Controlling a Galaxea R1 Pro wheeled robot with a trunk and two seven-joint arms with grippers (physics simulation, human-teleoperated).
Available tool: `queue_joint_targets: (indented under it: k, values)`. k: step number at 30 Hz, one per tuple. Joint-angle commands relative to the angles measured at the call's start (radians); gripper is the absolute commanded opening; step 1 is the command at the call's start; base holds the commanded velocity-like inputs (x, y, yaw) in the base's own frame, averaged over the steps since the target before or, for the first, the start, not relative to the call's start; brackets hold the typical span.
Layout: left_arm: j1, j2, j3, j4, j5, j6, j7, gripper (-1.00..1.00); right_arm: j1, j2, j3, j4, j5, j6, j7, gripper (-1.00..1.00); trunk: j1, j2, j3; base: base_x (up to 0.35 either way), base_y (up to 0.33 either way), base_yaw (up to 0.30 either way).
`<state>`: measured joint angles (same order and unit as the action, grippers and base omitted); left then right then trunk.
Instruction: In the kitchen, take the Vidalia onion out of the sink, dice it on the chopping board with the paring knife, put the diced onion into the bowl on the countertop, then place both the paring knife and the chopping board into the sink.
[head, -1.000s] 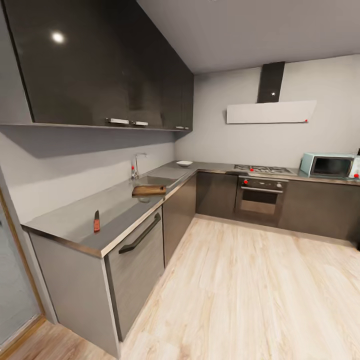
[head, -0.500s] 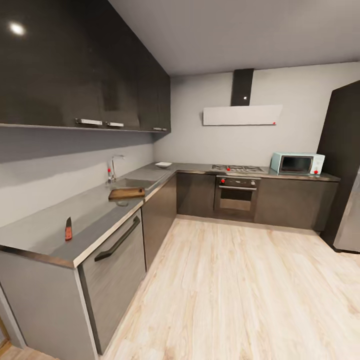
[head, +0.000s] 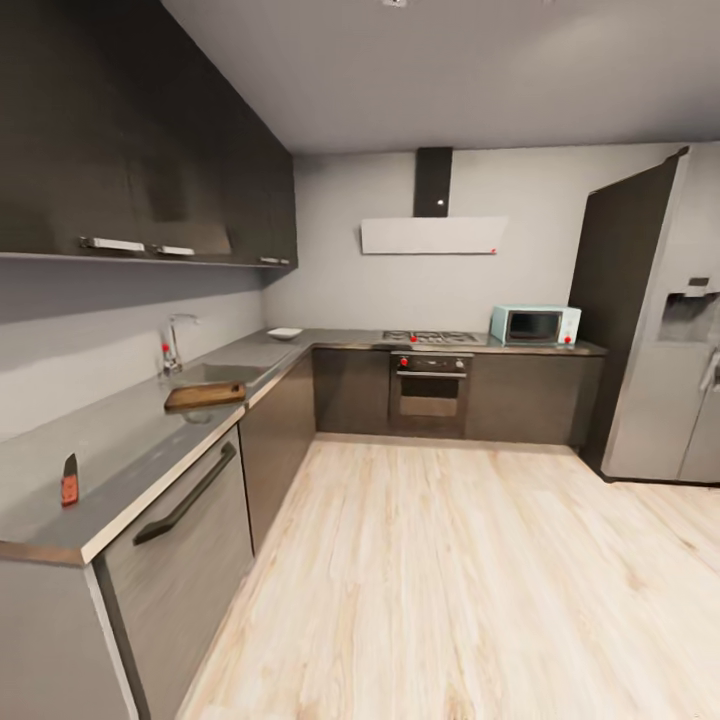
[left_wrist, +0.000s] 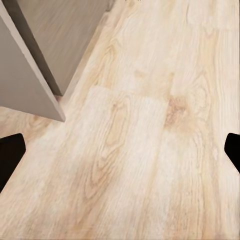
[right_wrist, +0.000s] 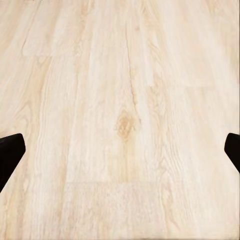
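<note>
1. Left tool (left_wrist: 120, 150) and right tool (right_wrist: 120, 150) hang over the wooden floor (right_wrist: 125, 75), fingers spread wide, holding nothing.
2. Sink (head: 215, 374) lies ahead to the left, on the left arm's side.
3. Chopping board (head: 204, 396) sits just before it on the tabletop (head: 120, 450); paring knife (head: 69, 481) nearer.

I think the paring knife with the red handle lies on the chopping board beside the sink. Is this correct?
Not quite. The head view shows the paring knife on the countertop, well apart from the chopping board, which is beside the sink.
</note>
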<state>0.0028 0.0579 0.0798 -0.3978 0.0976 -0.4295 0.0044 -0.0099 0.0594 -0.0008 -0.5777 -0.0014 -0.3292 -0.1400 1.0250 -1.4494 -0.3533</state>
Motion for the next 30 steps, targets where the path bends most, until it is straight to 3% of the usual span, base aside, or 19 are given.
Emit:
queue_joint_targets:
  k: [1, 11, 30]
  values:
    - [0.000, 0.000, -0.003, -0.001, 0.010, -0.002, 0.000, 1.00, -0.001, 0.000, 0.000, 0.001, 0.000, -0.003, -0.003, 1.00, 0.000, -0.001, 0.000, 0.000, 0.000, -0.281]
    - [0.000, 0.000, -0.003, -0.001, 0.010, -0.002, 0.000, 1.00, -0.001, 0.000, 0.001, 0.001, 0.000, -0.003, -0.003, 1.00, 0.000, -0.001, 0.005, 0.022, 0.000, -0.281]
    - [0.000, 0.000, -0.003, -0.001, 0.010, -0.002, 0.000, 1.00, -0.001, 0.000, 0.000, 0.001, 0.003, -0.004, -0.004, 1.00, 0.000, -0.001, 0.015, 0.124, -0.014, -0.247]
